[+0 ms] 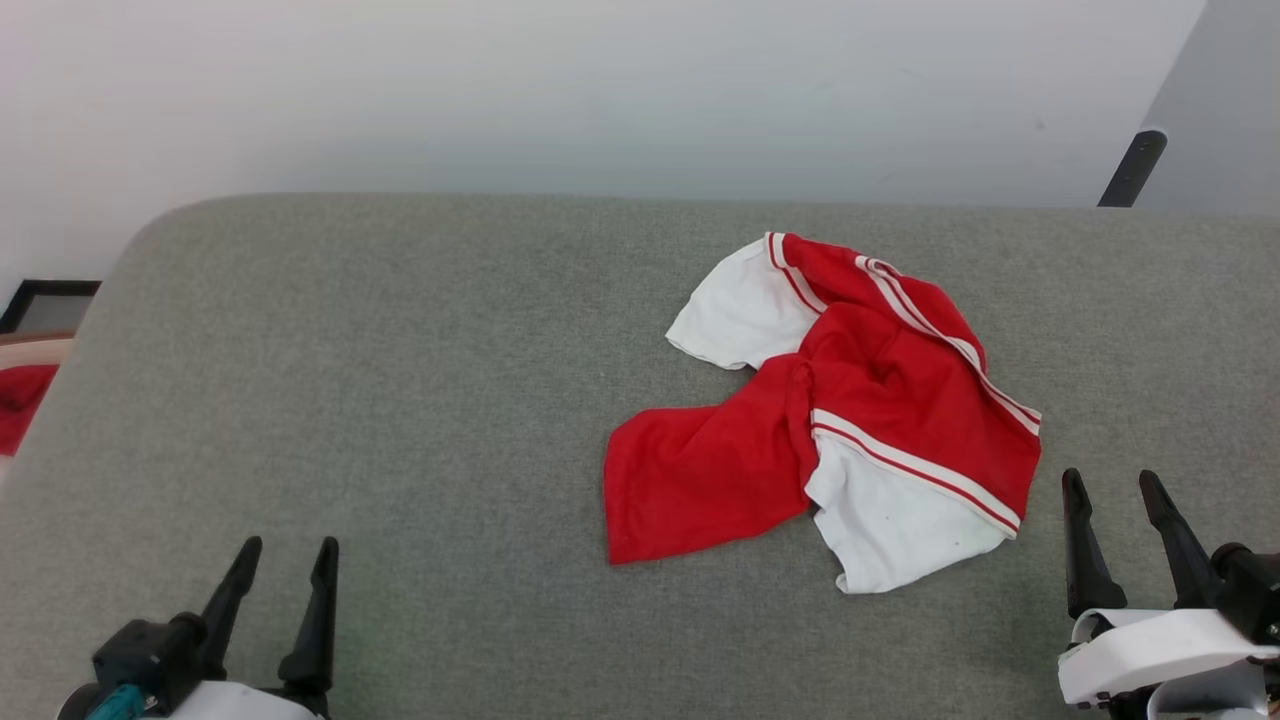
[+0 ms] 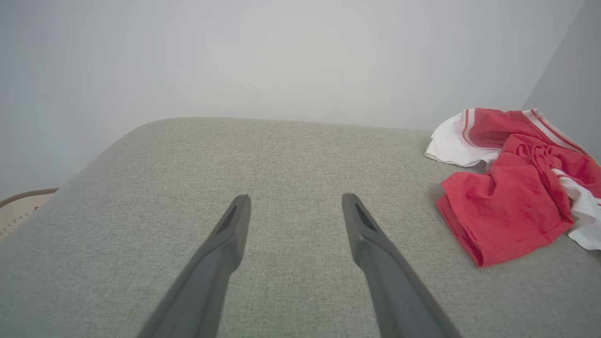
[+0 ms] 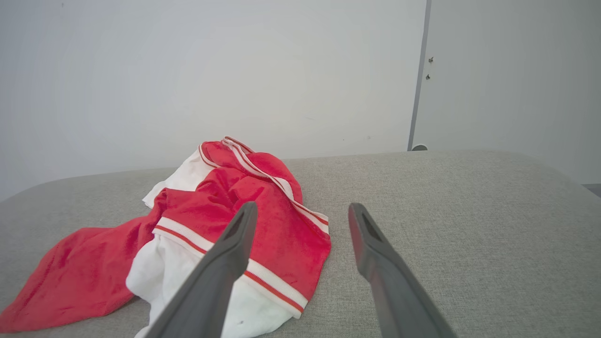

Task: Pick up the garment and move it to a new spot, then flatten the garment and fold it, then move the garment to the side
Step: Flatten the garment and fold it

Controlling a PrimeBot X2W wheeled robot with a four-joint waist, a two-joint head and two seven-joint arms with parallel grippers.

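The garment (image 1: 880, 420) is found crumpled right of centre on the grey surface (image 1: 400, 350), just ahead-left of the right gripper (image 1: 1110, 477) and well apart from the left gripper (image 1: 289, 543). Both are spread wide, empty.

Garment (image 2: 512, 202) cut off at left wrist view's right edge; red cloth (image 1: 20, 400) cropped at head view's left edge

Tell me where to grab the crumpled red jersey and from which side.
Probably the twisted red ridge in the middle of the garment: the cloth bunches up off the grey surface there, so it can be pinched. Come from above with the open right hand, which sits nearest; the flat edges offer less.
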